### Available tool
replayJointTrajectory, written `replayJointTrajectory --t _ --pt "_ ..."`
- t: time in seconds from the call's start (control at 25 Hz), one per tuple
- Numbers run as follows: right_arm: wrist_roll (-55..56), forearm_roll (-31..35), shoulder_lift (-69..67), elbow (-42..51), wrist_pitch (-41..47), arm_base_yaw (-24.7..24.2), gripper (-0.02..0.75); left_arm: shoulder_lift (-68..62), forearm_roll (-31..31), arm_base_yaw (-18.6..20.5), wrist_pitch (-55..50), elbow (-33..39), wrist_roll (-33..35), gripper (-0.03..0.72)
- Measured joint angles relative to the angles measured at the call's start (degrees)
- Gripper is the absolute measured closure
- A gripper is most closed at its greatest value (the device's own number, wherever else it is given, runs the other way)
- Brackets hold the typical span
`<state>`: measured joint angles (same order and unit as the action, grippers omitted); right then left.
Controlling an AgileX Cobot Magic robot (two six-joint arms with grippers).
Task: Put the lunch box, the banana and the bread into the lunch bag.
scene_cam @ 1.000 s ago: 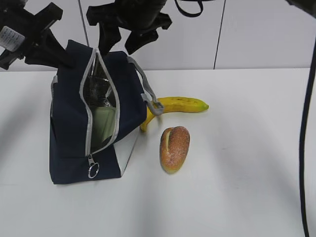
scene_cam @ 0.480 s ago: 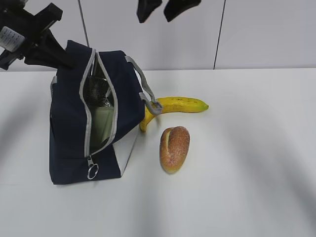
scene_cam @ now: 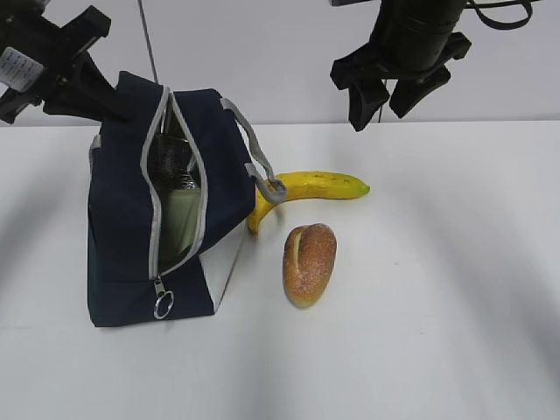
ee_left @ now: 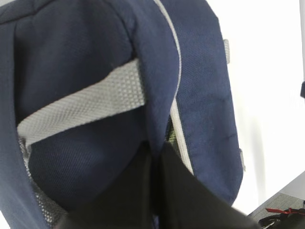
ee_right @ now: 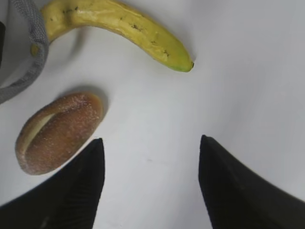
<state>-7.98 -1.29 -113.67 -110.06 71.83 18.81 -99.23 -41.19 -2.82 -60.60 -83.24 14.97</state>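
Note:
The navy lunch bag (scene_cam: 131,219) stands at the left with its grey zipper open. The pale green lunch box (scene_cam: 179,219) shows inside the gap. My left gripper (scene_cam: 110,107) is shut on the bag's upper back edge; in the left wrist view its gripper (ee_left: 155,153) pinches the navy fabric of the lunch bag (ee_left: 81,57). The banana (scene_cam: 317,185) lies just right of the bag, and the bread (scene_cam: 309,262) lies in front of it. My right gripper (scene_cam: 381,103) hangs open in the air above and right of the banana. From the right wrist, the gripper (ee_right: 150,148) is over bare table, with the banana (ee_right: 119,26) and bread (ee_right: 57,131) to the left.
A grey strap handle (scene_cam: 262,171) drapes from the bag over the banana's stem end. The zipper's ring pull (scene_cam: 164,303) hangs at the bag's lower front. White table (scene_cam: 437,289) stretches right of the bread, with a wall behind.
My right gripper has swung from above the bag's opening up and over to the right, and now hangs beyond the banana. The left gripper, bag, banana and bread have not moved.

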Motion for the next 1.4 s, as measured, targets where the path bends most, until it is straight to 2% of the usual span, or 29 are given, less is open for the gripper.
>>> replayJointTrajectory --t 0.4,0.68,0.88,1.0,1.2,1.4 --pt "-15.0 -2.2 -2.7 0.2 -0.2 -0.7 0.277 0.0 0.0 0.0 -0.4 0.0 0.0 0.688" --pt "-36.5 -2.5 -4.5 0.2 -7.9 -0.8 0.276 0.0 0.0 0.0 -0.9 0.0 0.0 0.688" --pt "-40.4 -2.2 -7.9 0.2 -14.5 -0.8 0.199 0.0 0.0 0.0 -1.0 0.0 0.0 0.688" --pt "-42.3 0.5 -9.3 0.2 -17.5 -0.8 0.16 0.0 0.0 0.0 -1.1 0.0 0.0 0.688" --pt "-48.3 9.4 -10.9 0.1 -17.7 -0.8 0.158 0.0 0.0 0.0 -1.1 0.0 0.0 0.688" --pt "-48.8 11.6 -12.9 0.1 -17.5 -0.8 0.158 0.0 0.0 0.0 -1.1 0.0 0.0 0.688"
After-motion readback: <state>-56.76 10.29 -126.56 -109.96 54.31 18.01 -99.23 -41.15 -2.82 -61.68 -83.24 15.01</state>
